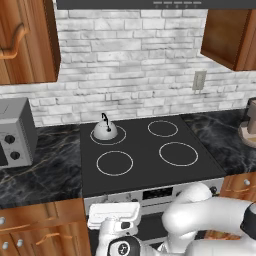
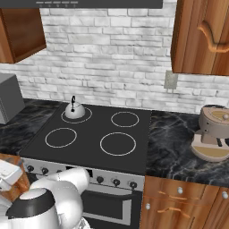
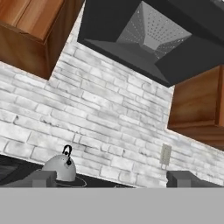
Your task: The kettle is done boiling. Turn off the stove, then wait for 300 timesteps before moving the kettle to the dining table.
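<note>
The kettle (image 1: 105, 131) (image 2: 74, 109) (image 3: 59, 168), small and silvery with a thin black handle, stands upright on the back left burner of the stove (image 1: 145, 152) (image 2: 96, 134). Black knobs (image 2: 116, 182) line the stove's stainless front. My gripper (image 1: 114, 212) (image 3: 114, 179) hangs low in front of that panel, near its left end, below the cooktop's edge. Its two fingertips (image 3: 41, 178) stand far apart with nothing between them, so it is open. It looks up over the cooktop at the kettle and the brick wall. The dining table is out of view.
A grey microwave (image 1: 15, 140) (image 2: 9, 103) sits on the dark marble counter left of the stove. A beige appliance (image 2: 214, 134) (image 1: 250, 127) stands on the right counter. Wooden cabinets (image 1: 27, 40) and a range hood (image 3: 148, 39) hang above.
</note>
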### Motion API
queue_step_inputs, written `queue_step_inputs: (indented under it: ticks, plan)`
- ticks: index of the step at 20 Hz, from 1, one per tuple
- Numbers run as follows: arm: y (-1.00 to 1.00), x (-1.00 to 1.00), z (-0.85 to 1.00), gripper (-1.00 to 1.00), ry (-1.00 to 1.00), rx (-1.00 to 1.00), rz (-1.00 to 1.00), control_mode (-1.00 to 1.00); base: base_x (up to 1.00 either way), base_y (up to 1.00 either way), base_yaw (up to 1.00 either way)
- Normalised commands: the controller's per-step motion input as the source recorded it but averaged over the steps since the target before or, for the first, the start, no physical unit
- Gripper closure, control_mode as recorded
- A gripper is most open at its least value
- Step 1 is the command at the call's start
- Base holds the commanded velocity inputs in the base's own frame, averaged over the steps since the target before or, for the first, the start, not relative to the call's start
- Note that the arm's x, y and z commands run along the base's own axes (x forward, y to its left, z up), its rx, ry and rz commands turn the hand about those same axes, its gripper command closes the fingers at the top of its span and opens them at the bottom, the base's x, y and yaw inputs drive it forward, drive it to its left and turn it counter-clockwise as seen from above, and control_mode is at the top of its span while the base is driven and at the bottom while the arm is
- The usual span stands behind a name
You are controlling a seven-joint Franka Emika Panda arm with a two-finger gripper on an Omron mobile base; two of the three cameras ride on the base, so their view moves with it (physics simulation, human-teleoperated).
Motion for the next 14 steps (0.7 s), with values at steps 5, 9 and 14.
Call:
queue_step_inputs:
  ticks: [5,9,14]
  plan:
    - [0.00,0.00,0.81,-1.00,0.01,-0.02,-0.02,-1.00,0.00,0.00,0.00]
    - [0.00,0.00,0.77,-1.00,0.07,0.00,0.00,-1.00,0.00,0.00,0.00]
    - [-0.07,0.00,0.62,-1.00,0.12,0.00,0.00,-1.00,0.00,0.00,0.00]
